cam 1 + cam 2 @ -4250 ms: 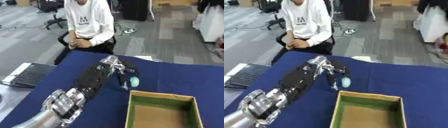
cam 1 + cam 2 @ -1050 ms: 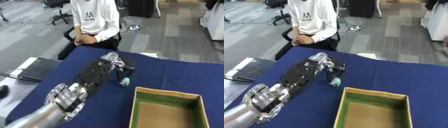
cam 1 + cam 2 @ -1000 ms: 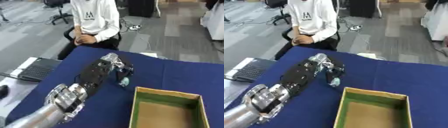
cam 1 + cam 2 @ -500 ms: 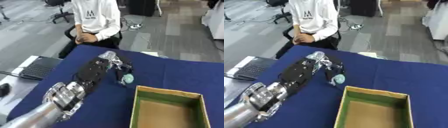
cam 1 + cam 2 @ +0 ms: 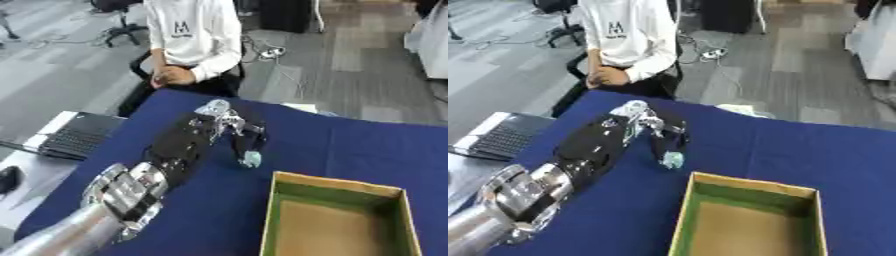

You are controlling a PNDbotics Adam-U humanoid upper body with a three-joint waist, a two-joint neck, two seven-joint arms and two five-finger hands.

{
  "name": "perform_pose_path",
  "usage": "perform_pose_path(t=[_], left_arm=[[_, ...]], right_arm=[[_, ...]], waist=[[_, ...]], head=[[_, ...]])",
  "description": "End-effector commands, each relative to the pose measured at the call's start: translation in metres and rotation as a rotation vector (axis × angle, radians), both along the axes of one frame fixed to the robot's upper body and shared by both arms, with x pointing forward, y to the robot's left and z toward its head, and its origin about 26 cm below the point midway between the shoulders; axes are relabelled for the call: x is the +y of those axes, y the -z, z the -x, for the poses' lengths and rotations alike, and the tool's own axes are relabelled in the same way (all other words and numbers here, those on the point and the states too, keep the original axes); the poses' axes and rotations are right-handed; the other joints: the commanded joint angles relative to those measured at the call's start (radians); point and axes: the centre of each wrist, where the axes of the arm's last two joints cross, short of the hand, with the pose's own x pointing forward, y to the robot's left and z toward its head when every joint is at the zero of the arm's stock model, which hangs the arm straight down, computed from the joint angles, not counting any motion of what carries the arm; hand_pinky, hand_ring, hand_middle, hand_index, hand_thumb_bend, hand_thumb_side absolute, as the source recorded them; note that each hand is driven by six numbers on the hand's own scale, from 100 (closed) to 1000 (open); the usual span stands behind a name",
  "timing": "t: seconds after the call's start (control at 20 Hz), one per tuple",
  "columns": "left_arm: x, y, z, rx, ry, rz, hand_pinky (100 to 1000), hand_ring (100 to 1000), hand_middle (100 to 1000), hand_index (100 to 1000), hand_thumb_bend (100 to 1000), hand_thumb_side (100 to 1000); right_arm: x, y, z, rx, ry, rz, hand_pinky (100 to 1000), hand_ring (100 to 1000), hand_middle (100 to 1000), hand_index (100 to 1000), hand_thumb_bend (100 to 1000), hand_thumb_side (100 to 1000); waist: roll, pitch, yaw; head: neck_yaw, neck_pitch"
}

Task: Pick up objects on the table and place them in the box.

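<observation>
Left hand (image 5: 229, 125), fingers curled down around a pale teal object (image 5: 251, 159) on the table (image 5: 350, 145), beside the box (image 5: 337, 220).

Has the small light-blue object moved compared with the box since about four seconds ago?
Yes, a little to the left. The light-blue object lies just beyond the box, near its far left corner, at the fingertips of the left hand. The camera has shifted.

My left robot hand (image 5: 229, 125) reaches over the middle of the surface (image 5: 350, 145), a small object (image 5: 251, 159) at its fingertips. The box (image 5: 337, 220) sits nearer me, to the right.
</observation>
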Motion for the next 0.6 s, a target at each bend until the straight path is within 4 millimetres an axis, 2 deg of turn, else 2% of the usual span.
perform_pose_path(t=[0.05, 0.3, 0.6], left_arm=[[0.0080, -0.0138, 0.0008, 0.182, 0.198, -0.142, 324, 424, 603, 705, 1000, 338], [0.0087, -0.0151, 0.0009, 0.181, 0.192, -0.155, 354, 447, 638, 721, 1000, 301], [0.0089, -0.0136, 0.0014, 0.173, 0.203, -0.151, 315, 395, 563, 660, 960, 296]], right_arm=[[0.0006, -0.0050, 0.0013, -0.366, -0.161, -0.139, 150, 266, 276, 407, 100, 1000], [0.0007, -0.0047, 0.0014, -0.365, -0.161, -0.140, 149, 266, 276, 407, 100, 1000], [0.0010, -0.0044, 0.0014, -0.365, -0.162, -0.142, 149, 265, 275, 407, 100, 1000]], waist=[[-0.003, -0.015, -0.001], [-0.003, -0.015, 0.000], [-0.004, -0.015, 0.001]], head=[[0.011, 0.004], [0.013, 0.007], [0.015, 0.008]])
